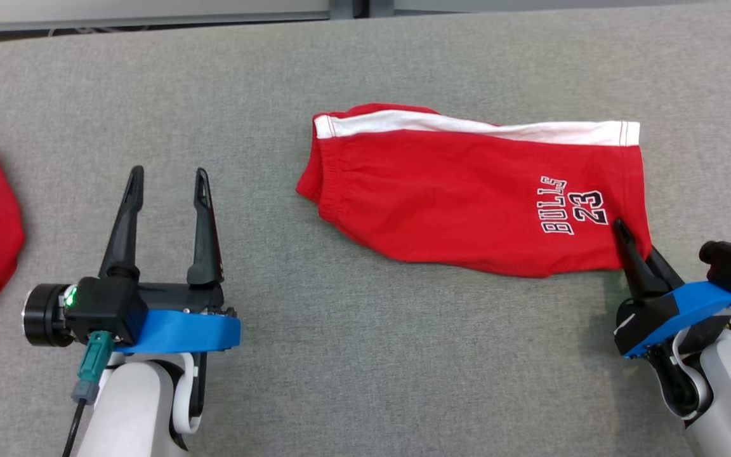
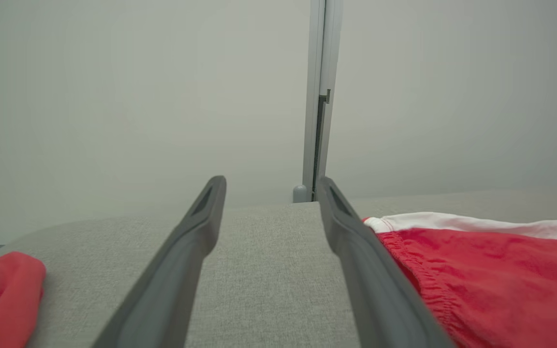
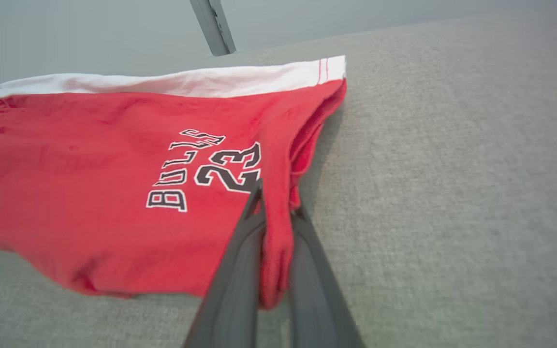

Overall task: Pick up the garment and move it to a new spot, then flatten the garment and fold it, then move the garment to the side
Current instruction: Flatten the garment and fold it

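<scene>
Shorts (image 1: 467, 190) lie mid-right on the table (image 1: 365, 381), fairly flat, and look already halved, leg on leg. I'd say another fold plus the move aside are left. R gripper (image 1: 635, 241) is pinched tight on the near hem corner. L gripper (image 1: 165, 184) has its fingers wide apart, holding nothing.

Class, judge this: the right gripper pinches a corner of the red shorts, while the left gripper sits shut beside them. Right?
No: the left gripper is open, spread wide, as the head view shows. The right gripper does pinch a corner of the red shorts.
</scene>
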Controlling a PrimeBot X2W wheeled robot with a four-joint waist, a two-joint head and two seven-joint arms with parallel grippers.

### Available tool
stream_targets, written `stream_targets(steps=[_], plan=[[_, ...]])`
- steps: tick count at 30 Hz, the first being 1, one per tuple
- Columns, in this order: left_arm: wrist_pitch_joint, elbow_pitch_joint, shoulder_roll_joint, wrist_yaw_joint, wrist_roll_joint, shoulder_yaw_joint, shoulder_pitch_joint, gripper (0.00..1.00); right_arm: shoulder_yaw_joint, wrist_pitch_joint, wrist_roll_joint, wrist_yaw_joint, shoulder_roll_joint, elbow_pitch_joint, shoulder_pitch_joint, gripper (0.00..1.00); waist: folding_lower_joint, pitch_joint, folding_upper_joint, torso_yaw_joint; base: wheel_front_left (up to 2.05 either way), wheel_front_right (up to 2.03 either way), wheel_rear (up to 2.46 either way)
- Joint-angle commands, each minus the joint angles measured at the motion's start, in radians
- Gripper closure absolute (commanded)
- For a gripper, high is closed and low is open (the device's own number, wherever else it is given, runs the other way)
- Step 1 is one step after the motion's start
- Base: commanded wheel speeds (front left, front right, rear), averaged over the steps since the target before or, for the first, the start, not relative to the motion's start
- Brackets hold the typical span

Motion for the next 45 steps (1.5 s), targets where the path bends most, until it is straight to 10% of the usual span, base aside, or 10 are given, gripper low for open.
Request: stream_targets(steps=[1, 15, 36, 39, 45], plan=[[-0.004, 0.004, -0.004, -0.008, 0.004, -0.001, 0.015, 0.0, -0.011, 0.001, 0.009, 0.0, -0.003, -0.007, 0.019, 1.0, 0.0001, -0.013, -0.0001, -0.013, 0.0, 0.0, 0.0], [-0.004, 0.017, -0.023, -0.03, 0.015, -0.011, 0.015, 0.0, -0.007, 0.056, -0.046, 0.0, -0.021, -0.03, -0.079, 1.0, 0.0001, -0.022, -0.0001, 0.017, 0.0, 0.0, 0.0], [-0.003, 0.024, -0.055, -0.031, 0.0, -0.023, -0.043, 0.0, 0.437, 0.19, -0.06, 0.0, 0.156, -0.063, -0.269, 1.0, 0.0001, 0.035, -0.0001, 0.107, 0.0, 0.0, 0.0], [-0.003, 0.026, -0.057, -0.032, -0.001, -0.019, -0.038, 0.0, 0.458, 0.147, -0.054, 0.0, 0.15, -0.062, -0.254, 0.0, 0.0001, 0.038, -0.0001, 0.102, 0.0, 0.0, 0.0], [-0.003, 0.036, -0.058, -0.034, 0.006, -0.008, -0.02, 0.0, 0.477, -0.023, -0.091, 0.0, 0.105, -0.149, -0.229, 0.0, 0.0001, 0.021, -0.0001, 0.079, 0.0, 0.0, 0.0]])
